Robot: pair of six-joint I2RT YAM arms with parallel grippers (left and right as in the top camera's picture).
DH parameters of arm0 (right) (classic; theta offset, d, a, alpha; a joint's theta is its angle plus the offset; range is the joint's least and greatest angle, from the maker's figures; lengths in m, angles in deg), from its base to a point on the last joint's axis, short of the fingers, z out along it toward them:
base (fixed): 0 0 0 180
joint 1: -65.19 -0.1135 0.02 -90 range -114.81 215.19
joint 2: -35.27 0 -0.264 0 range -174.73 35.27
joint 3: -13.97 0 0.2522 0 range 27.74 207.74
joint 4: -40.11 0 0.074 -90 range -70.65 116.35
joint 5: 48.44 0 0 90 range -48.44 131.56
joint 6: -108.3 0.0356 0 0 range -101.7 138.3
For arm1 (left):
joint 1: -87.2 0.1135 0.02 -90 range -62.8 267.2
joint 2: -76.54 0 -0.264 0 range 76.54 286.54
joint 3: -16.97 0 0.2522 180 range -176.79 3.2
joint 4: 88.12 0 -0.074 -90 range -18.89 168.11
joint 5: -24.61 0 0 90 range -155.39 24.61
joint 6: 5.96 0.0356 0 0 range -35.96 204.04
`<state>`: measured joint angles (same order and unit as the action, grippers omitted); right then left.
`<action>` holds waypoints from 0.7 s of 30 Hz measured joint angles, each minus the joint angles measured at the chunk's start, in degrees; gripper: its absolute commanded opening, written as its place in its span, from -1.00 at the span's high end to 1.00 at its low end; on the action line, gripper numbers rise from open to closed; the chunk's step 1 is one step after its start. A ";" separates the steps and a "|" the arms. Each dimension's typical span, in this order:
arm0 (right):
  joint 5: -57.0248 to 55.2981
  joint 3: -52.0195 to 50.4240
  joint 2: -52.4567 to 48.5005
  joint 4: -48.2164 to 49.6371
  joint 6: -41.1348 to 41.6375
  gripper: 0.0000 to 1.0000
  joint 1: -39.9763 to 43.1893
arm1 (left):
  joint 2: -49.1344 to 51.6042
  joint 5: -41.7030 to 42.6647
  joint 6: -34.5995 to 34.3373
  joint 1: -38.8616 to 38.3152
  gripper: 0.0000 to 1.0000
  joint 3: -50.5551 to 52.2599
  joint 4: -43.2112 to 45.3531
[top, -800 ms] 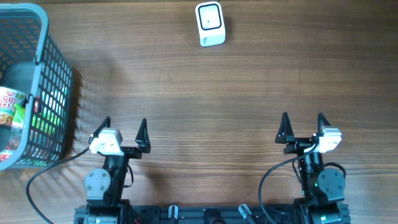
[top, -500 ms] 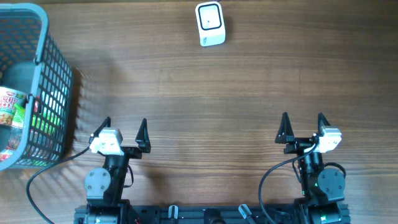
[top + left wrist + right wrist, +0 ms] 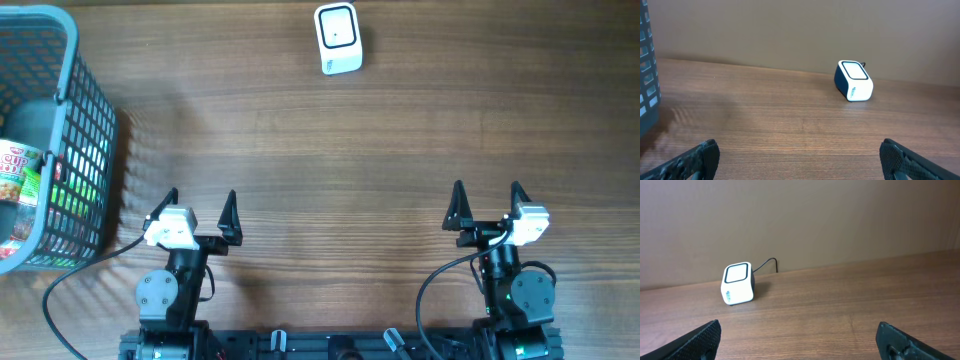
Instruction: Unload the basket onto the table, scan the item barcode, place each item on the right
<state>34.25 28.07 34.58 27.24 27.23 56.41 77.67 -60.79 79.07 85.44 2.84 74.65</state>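
Red-and-white printed cup noodle pot (image 3: 12,168) lies inside a grey-blue mesh basket (image 3: 70,60), well to the left of the white barcode scanner (image 3: 337,38) and nearer the robot than it. The scanner sits on a brown wooden table (image 3: 330,140) with its dark-framed window facing up, a thin cable trailing behind it. Both arms sit well apart from the scanner, on the robot's side of it. The left gripper (image 3: 201,195) is to the scanner's left, the right gripper (image 3: 487,187) to its right. Each has its jaws spread wide, holding nothing.
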 measured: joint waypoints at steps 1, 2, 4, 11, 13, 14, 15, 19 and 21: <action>0.00 0.00 0.00 -0.02 0.00 -0.99 0.00 | 0.00 0.00 0.00 0.00 -1.00 0.00 0.00; 0.00 0.00 0.00 0.00 0.00 -0.99 0.00 | 0.00 0.00 0.00 0.00 -1.00 0.00 0.00; 0.00 0.00 0.00 0.00 0.00 -0.98 0.00 | 0.00 0.00 0.02 0.00 -1.00 0.00 0.00; 0.00 0.00 0.00 0.00 0.00 -0.99 0.00 | 0.00 0.00 0.02 0.00 -1.00 0.00 0.00; 0.00 0.00 0.00 0.00 0.00 -0.99 0.00 | 0.00 0.00 0.00 0.00 -1.00 0.00 0.00; 0.00 0.00 0.00 0.00 0.00 -0.99 0.00 | 0.00 0.00 0.02 0.00 -1.00 0.00 0.00; 0.00 0.00 0.00 0.00 0.00 -0.99 0.00 | 0.00 0.00 0.02 0.00 -1.00 0.00 0.00; -0.02 0.00 0.00 0.00 0.00 -0.99 0.00 | 0.00 0.00 0.02 0.00 -1.00 0.00 0.00; 0.00 0.00 0.00 0.00 0.00 -0.99 0.00 | 0.00 0.00 0.02 0.00 -1.00 0.00 0.00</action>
<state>34.25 28.07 34.58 27.24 27.23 56.41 77.67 -60.79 79.09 85.44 2.84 74.65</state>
